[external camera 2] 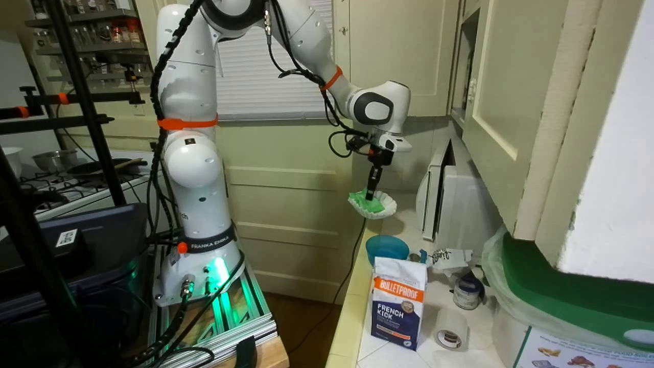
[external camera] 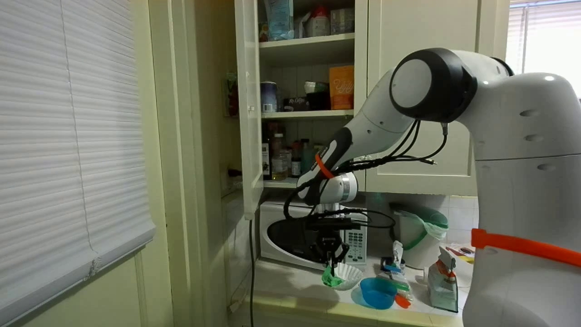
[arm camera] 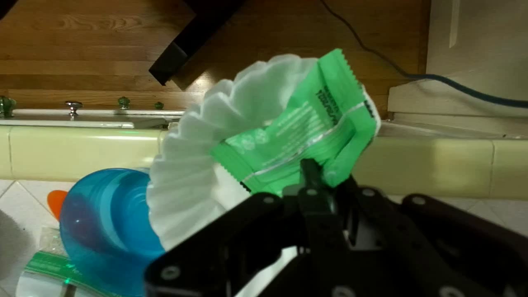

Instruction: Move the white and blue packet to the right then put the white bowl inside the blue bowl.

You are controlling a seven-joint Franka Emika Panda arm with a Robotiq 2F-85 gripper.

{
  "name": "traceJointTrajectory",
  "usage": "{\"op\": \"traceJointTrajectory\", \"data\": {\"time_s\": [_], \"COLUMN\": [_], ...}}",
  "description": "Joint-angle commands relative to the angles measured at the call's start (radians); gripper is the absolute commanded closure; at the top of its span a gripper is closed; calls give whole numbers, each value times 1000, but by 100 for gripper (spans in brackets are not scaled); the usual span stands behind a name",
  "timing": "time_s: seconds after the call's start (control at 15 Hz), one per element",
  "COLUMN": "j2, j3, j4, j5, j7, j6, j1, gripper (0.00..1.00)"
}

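Hand (external camera: 332, 270), low centre in an exterior view, pinch masked by a green wrapper (external camera: 328, 279), is closed on the tilted white bowl (external camera: 350, 276), held off the tabletop (external camera: 290, 278). Just to its lower right sits the blue bowl (external camera: 378, 293): the next move likely goes right, then down. Farther right stands the white and blue packet (external camera: 443, 286).

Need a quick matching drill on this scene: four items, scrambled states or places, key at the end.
Items
1. white bowl
2. blue bowl
3. coffee bag
4. green wrapper

States or places
A. standing upright on the counter
B. crimped edges, partly inside a bowl
C. round, resting on the counter
D. fluted, held in the air by the gripper

Pairs: 1-D, 2-C, 3-A, 4-B
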State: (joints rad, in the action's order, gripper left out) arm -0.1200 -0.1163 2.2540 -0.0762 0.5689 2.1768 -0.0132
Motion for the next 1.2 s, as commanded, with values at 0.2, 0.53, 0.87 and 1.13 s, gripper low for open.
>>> {"op": "traceJointTrajectory", "data": {"time_s": [0.2,0.53,0.87,1.13], "j2": [39,7,-32,-58], "j3": [-25,-43,-59,-65], "j4": [22,18,16,28], "j5": [44,119,176,195], "j7": [0,8,10,7], "j6": [28,61,73,96], "j1": [-58,-78,-86,-85], "gripper": [97,97,97,97]}}
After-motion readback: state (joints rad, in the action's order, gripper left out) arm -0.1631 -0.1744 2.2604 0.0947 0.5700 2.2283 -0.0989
